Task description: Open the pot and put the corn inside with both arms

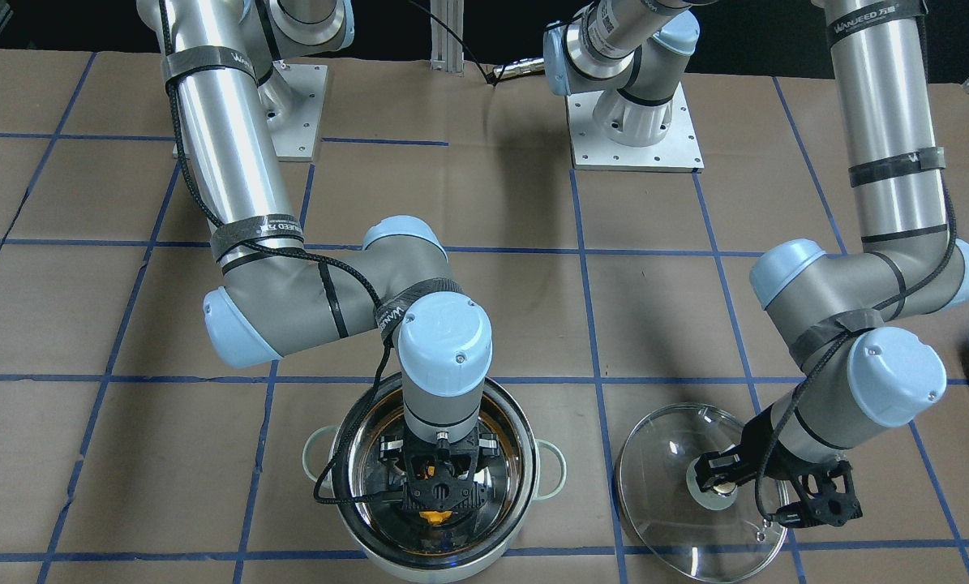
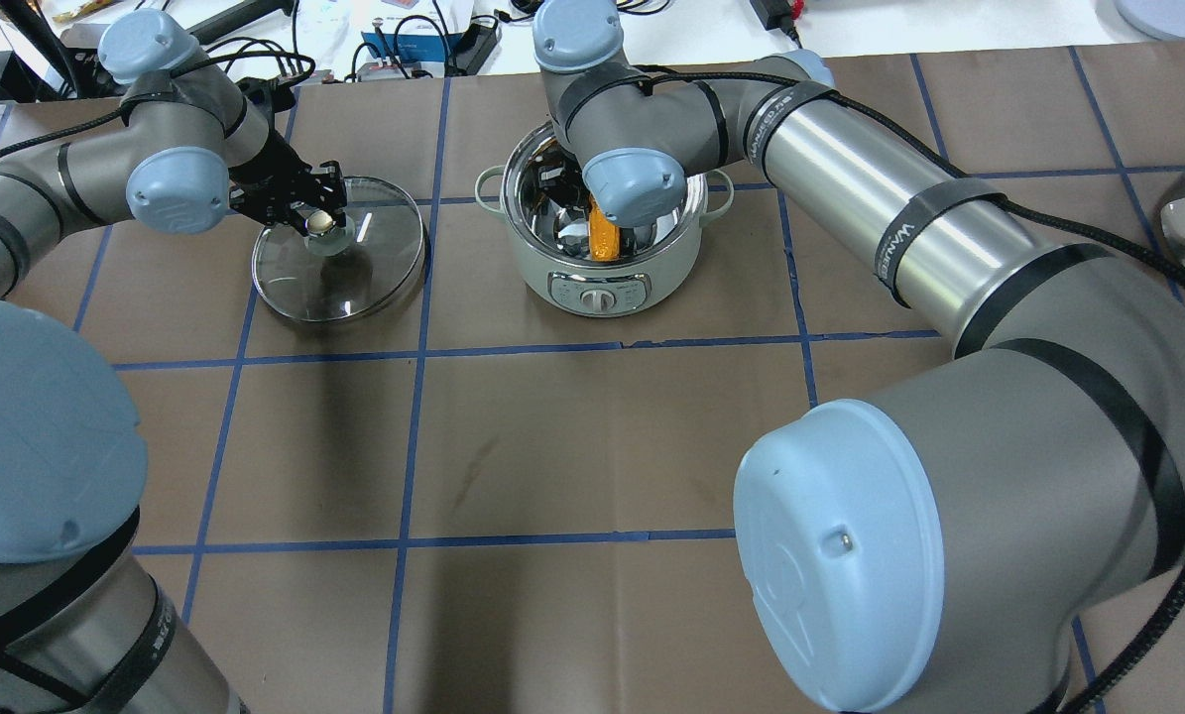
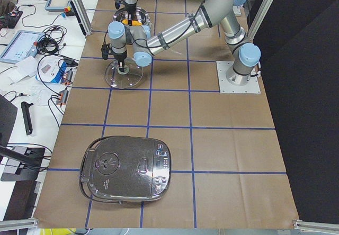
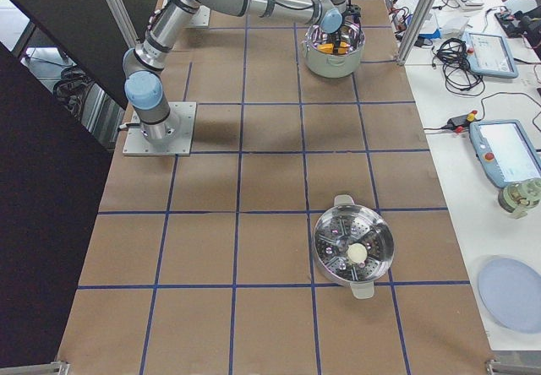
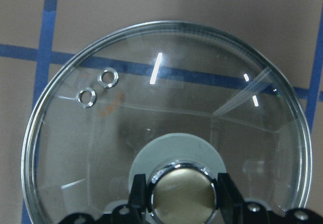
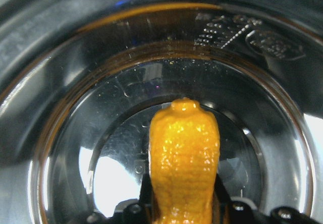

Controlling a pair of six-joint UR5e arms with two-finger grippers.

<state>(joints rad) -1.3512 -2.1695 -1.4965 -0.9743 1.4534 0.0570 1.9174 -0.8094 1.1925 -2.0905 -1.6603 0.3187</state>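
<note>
The pot (image 1: 525,454) stands open, shiny inside with pale-green side handles; it also shows in the overhead view (image 2: 602,283). My right gripper (image 1: 437,499) reaches down into the pot and is shut on the yellow-orange corn (image 6: 184,153), held above the pot's bottom (image 6: 116,168). The corn also shows in the overhead view (image 2: 600,233). The glass lid (image 1: 662,487) lies flat on the table beside the pot. My left gripper (image 5: 182,204) is shut on the lid's knob (image 5: 182,186), with a finger on each side of it.
A dark rice cooker (image 3: 127,169) sits at the table's left end. A steel steamer pot (image 4: 353,248) stands at the right end. Side benches carry tablets, cables and a blue plate (image 4: 511,295). Both arm bases (image 1: 634,138) stand at the table's back.
</note>
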